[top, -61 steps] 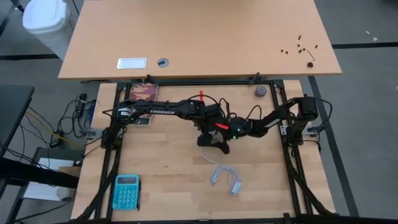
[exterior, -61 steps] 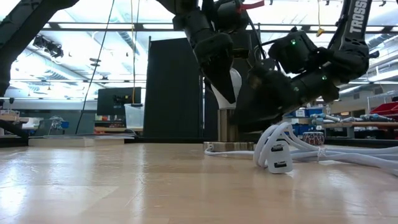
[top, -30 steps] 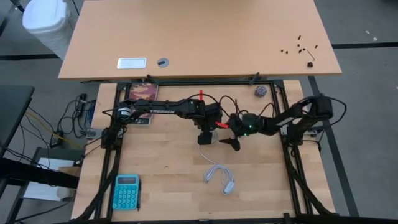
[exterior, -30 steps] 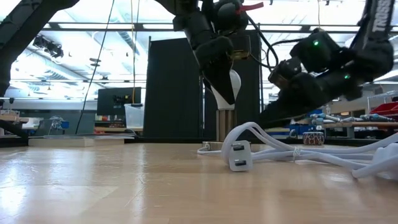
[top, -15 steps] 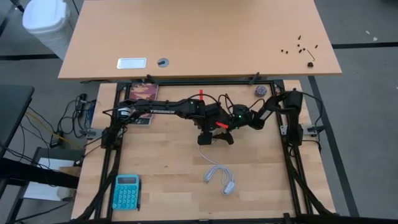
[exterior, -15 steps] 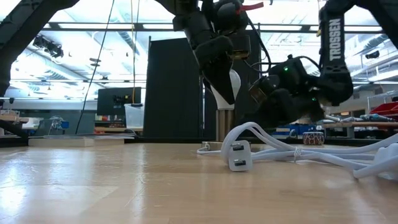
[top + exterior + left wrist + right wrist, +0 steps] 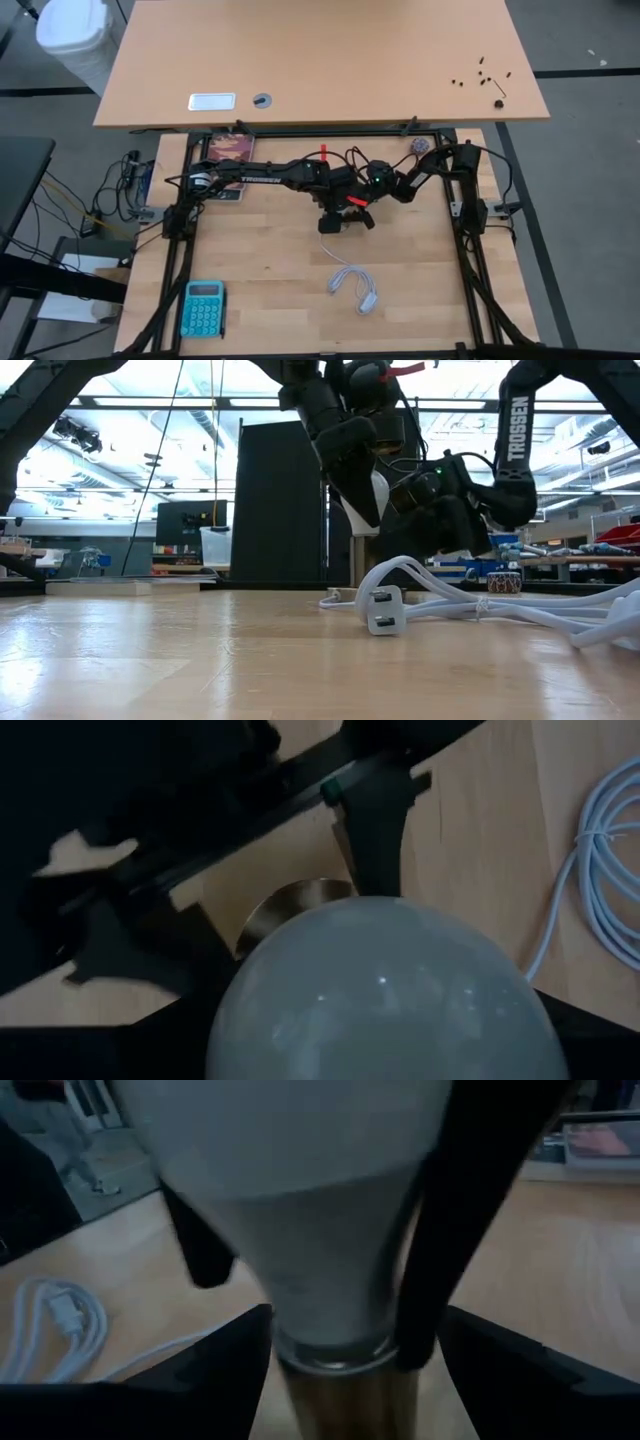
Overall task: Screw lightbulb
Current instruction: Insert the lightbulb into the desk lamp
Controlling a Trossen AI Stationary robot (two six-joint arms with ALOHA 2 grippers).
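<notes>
Lightbulb [image 7: 380, 990] inside left gripper [image 7: 362, 510]: frosted white glass, smooth, faint glints. Below it, socket disc [image 7: 290, 905] — brassy metal, soft sheen; at bulb's neck, clear glossy collar [image 7: 335, 1348]. Gripper fingers [image 7: 440, 1250]: dark plastic, matt. Right gripper [image 7: 425, 510] beside bulb — black casing, dull. Table [image 7: 270, 270] under both: pale wood, grain visible, smooth satin finish. Cord [image 7: 470, 600] below right gripper: white plastic, slightly glossy. Calculator [image 7: 203, 307] well away from both: teal plastic.

I see a frosted white lightbulb [image 7: 380, 990] over a brass-gold socket [image 7: 345, 1405], a pale wood worktop [image 7: 260, 280], a white cord [image 7: 352, 285], a teal calculator [image 7: 203, 307], and black arms with red tags.
</notes>
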